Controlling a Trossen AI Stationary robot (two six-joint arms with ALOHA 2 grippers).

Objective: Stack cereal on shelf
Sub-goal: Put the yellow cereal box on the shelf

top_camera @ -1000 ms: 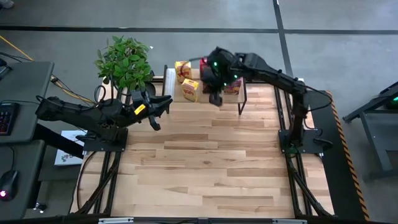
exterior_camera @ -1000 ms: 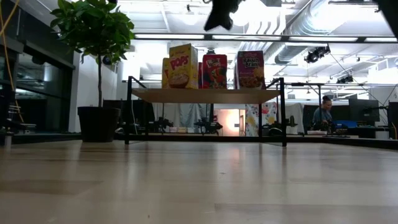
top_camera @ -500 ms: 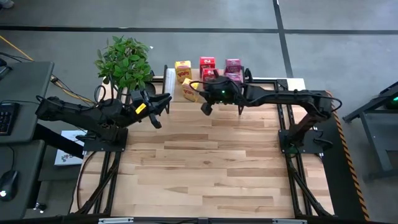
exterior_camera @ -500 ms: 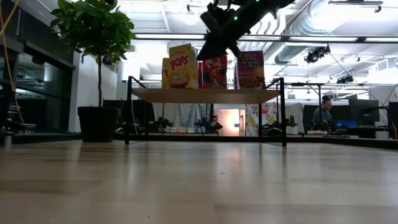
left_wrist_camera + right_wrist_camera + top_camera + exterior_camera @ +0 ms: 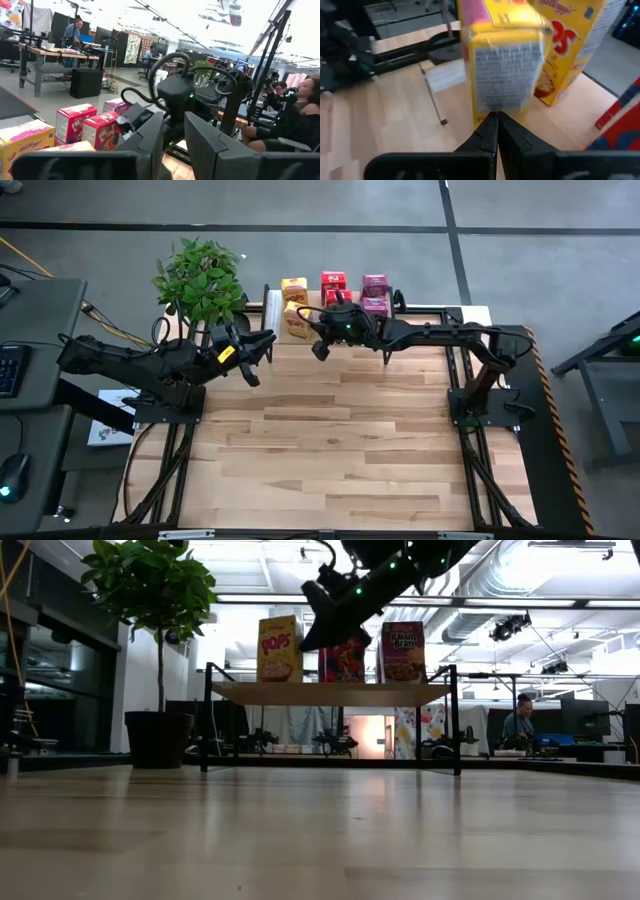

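We find the right gripper (image 5: 496,131) clenched with nothing between its fingers, tips just beside the nearer yellow cardboard cereal box (image 5: 505,65) on the low wood-topped shelf with black wire legs (image 5: 330,693). Red (image 5: 332,280) and pink boxes (image 5: 374,283) stand there too. The left gripper (image 5: 262,348) hangs released near the potted plant (image 5: 200,278).

Left gripper (image 5: 172,140): two dark fingers in the foreground, a narrow gap between them. Beyond them, the right arm's wrist (image 5: 182,97) with looped cable and a green light; beside it two red cereal boxes (image 5: 87,127), a pink box (image 5: 116,106) and a yellow box (image 5: 25,145). Background: workshop room, person (image 5: 74,32) at a bench, seated person (image 5: 302,117).
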